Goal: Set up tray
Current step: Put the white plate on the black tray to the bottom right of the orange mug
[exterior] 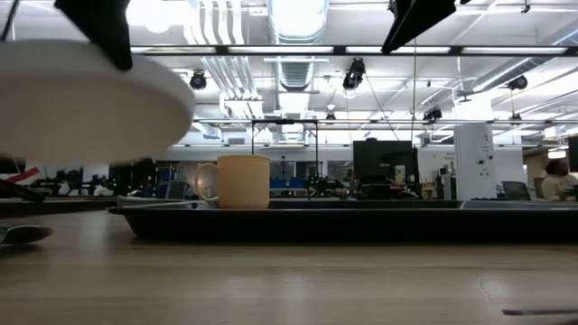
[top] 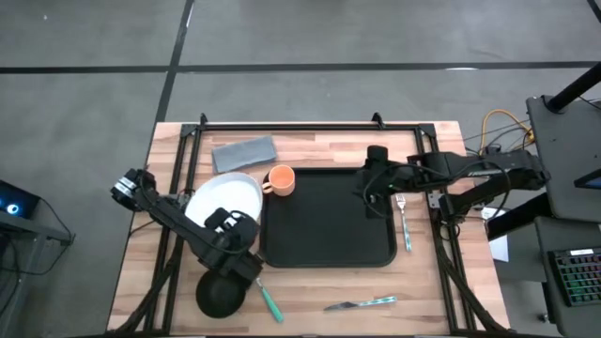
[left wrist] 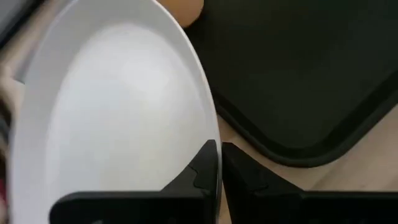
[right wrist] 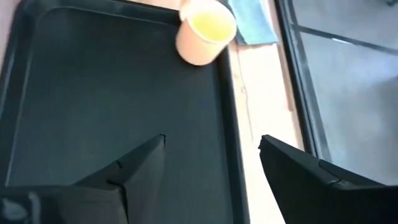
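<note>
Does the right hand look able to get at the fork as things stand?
Probably yes: the right hand is open and empty above the tray, and the fork lies uncovered on the table just beside it.

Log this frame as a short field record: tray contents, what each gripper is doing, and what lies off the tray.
tray: black, mid-table, mostly bare
on tray: orange cup at its far left corner
left gripper: shut on the rim of the white plate, plate lifted off the table just left of the tray
right gripper: open, empty, above the tray's right part
off tray: fork to the right, knife at the near edge, black bowl and a green-handled utensil near left, grey cloth far left
</note>
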